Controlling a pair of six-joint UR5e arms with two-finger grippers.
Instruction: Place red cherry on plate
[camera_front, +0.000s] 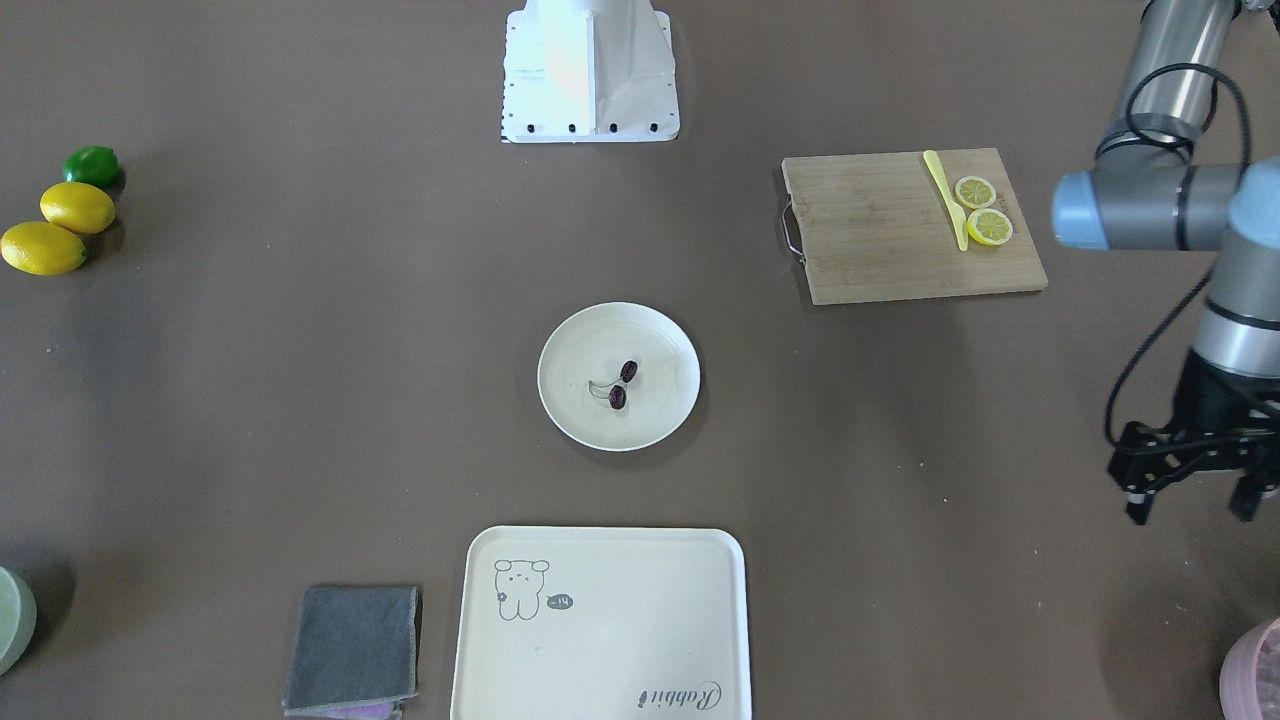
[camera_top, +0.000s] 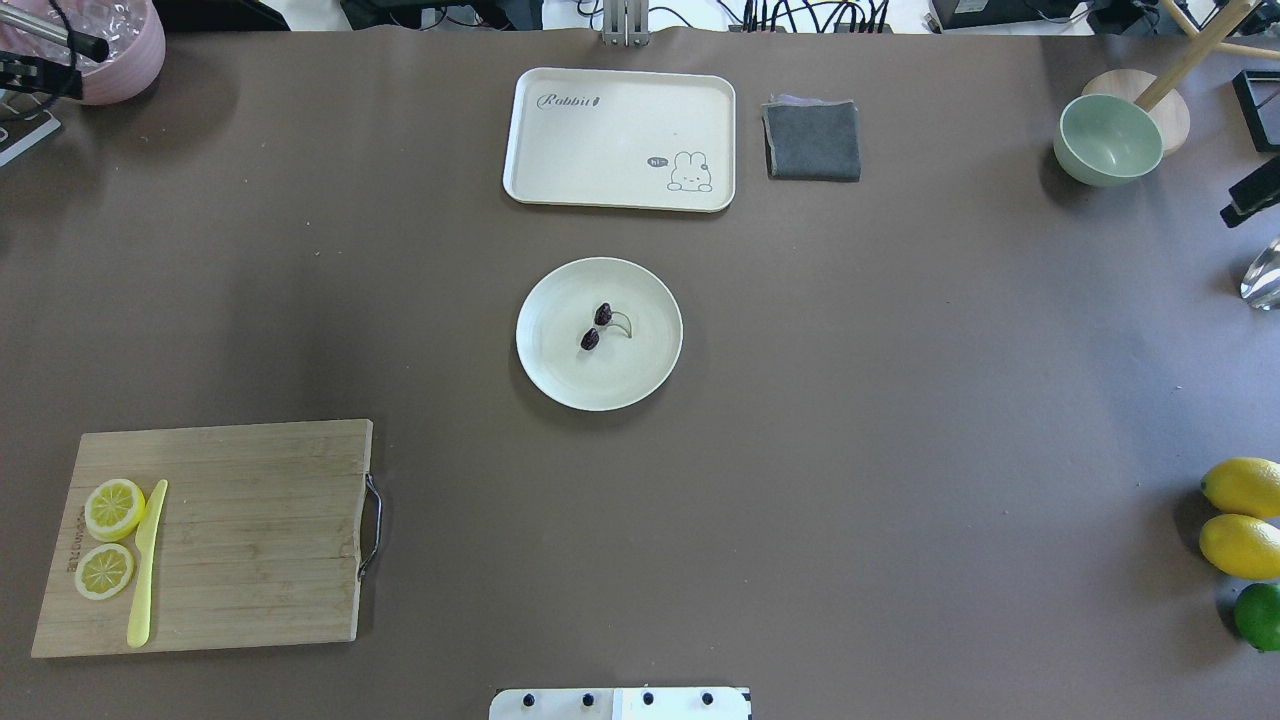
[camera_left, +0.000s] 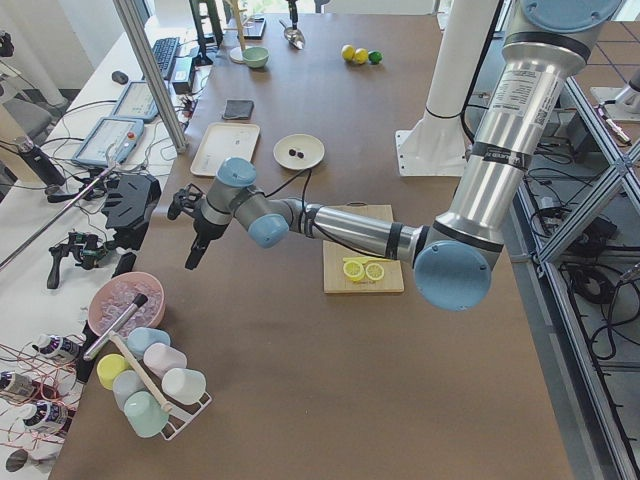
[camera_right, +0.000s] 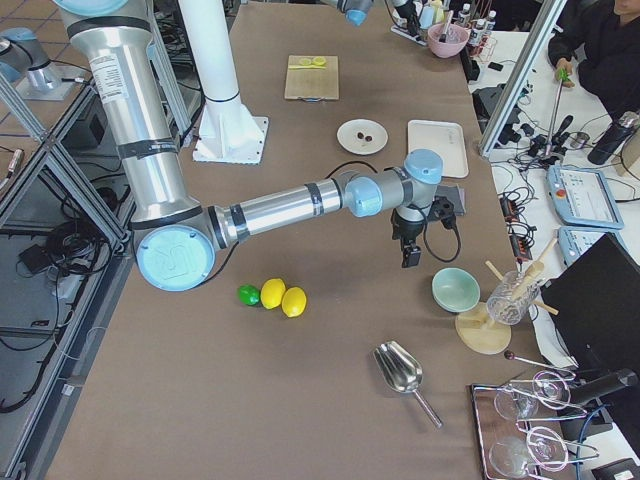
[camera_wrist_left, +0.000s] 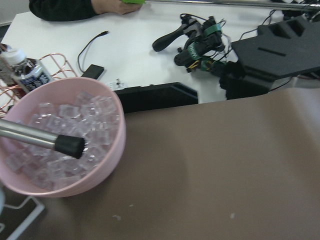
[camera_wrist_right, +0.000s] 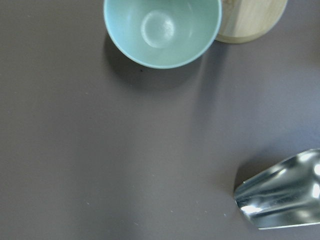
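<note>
The red cherry (camera_front: 618, 385), two dark maroon fruits on a thin green stem, lies near the middle of the round cream plate (camera_front: 660, 415). The overhead view shows the cherry (camera_top: 598, 327) on the plate (camera_top: 640, 375) at the table's centre. My left gripper (camera_front: 1192, 505) hangs open and empty far off to the plate's side, above the table near the pink bowl. My right gripper (camera_right: 410, 255) hovers near the green bowl at the other end. Its jaws are open.
A wooden cutting board (camera_top: 250, 540) carries two lemon slices and a yellow knife. Beyond the plate sit a rabbit tray (camera_top: 600, 140) and a grey cloth (camera_top: 812, 140). A green bowl (camera_top: 1108, 140), a metal scoop (camera_wrist_right: 285, 192), lemons (camera_top: 1240, 515) and a pink ice bowl (camera_wrist_left: 60, 145) line the ends.
</note>
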